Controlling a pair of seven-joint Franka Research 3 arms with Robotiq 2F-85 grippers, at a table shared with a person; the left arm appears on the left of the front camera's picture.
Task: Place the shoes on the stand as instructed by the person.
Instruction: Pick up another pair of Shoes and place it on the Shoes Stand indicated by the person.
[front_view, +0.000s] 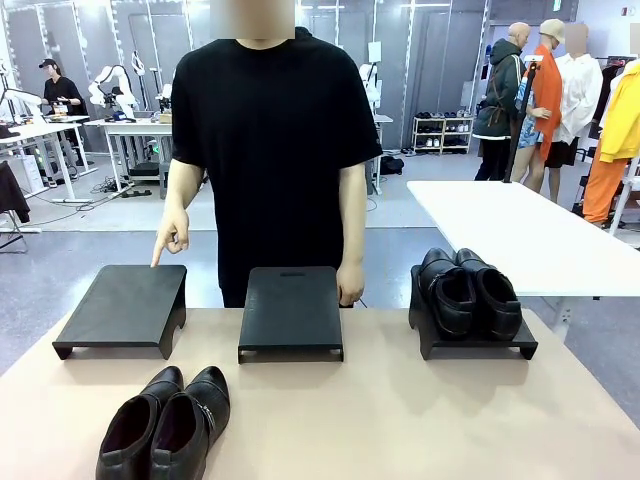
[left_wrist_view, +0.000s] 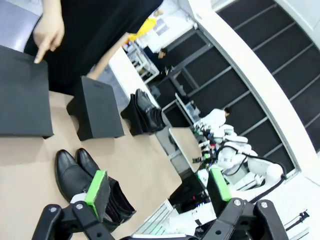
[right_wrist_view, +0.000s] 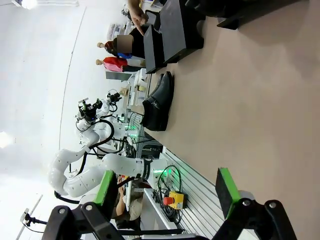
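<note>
The left end effector and right end effector both stood open, holding nothing. On the worktop, the near pair of shoes lay side by side, long axes running near-to-far, toes angled toward the far right. Beyond stood the left stand, middle stand and right stand; the second pair sat on the right one, toes away from the robot. The person's hand pointed a finger at the left stand.

No text, label, brand or number can be read on anything here.
</note>
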